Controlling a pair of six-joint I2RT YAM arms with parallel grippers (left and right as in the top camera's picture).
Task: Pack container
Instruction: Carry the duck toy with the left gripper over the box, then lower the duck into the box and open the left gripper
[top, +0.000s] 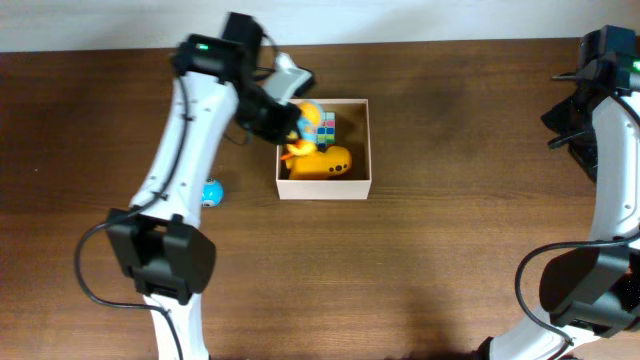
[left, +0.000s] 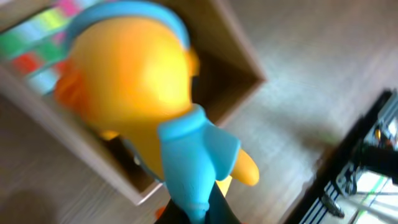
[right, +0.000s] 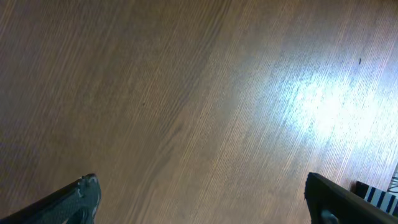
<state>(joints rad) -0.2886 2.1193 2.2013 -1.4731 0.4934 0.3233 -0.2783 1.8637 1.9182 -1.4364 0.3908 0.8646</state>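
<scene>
The container is a shallow square box with cream walls and a tan inside, at the table's upper middle. In it lie a yellow submarine toy and a multicoloured cube. My left gripper is shut on a yellow and blue duck toy and holds it over the container's left wall. The duck fills the left wrist view. My right gripper is open and empty above bare table at the far right.
A small blue and white ball toy lies on the table left of the container. The left arm reaches across the table's left half. A black frame with cables stands past the table edge in the left wrist view.
</scene>
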